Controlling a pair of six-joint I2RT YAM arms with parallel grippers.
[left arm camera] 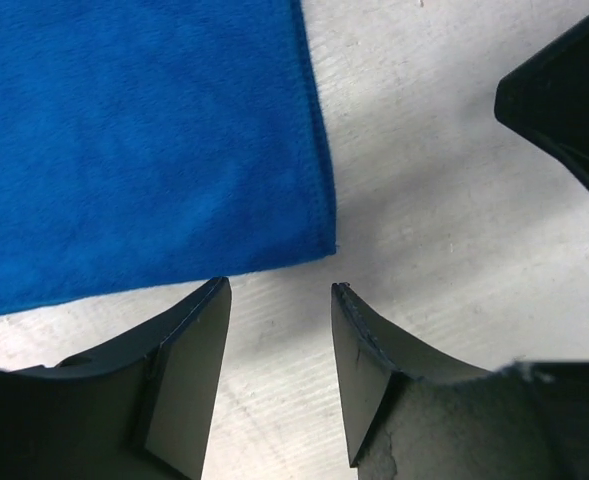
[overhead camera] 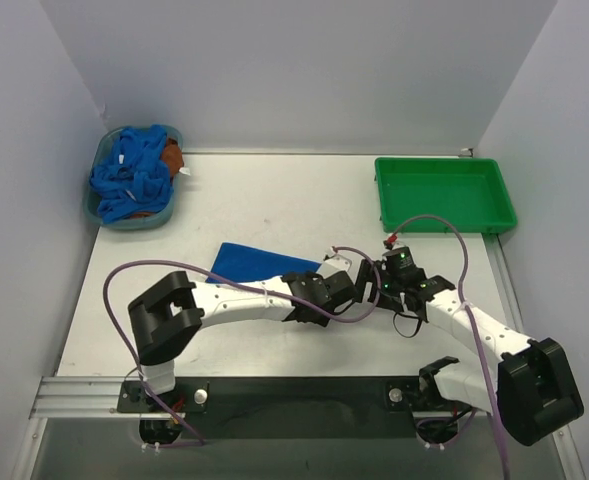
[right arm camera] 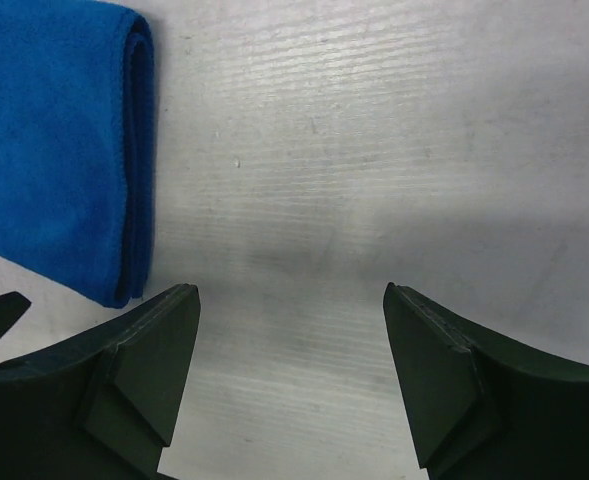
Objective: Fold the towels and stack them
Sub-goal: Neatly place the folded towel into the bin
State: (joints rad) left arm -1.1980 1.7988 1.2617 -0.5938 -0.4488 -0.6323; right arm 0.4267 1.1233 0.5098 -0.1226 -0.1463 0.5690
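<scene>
A folded blue towel point(overhead camera: 259, 263) lies flat on the table, mid-left. My left gripper point(overhead camera: 344, 290) hovers just off its right corner, open and empty. In the left wrist view the towel point(left arm camera: 144, 140) fills the upper left, and its corner ends just ahead of the gripper point(left arm camera: 279, 287). My right gripper point(overhead camera: 382, 285) is close beside the left one, open wide and empty over bare table. In the right wrist view the towel's folded edge point(right arm camera: 64, 140) lies to the left of the gripper point(right arm camera: 290, 290). Neither gripper touches the towel.
A teal basket point(overhead camera: 102, 205) at the back left holds a heap of blue towels point(overhead camera: 134, 172) and something rust-coloured. A green tray point(overhead camera: 444, 195) stands at the back right. The other gripper's black body point(left arm camera: 564, 90) shows at the upper right of the left wrist view.
</scene>
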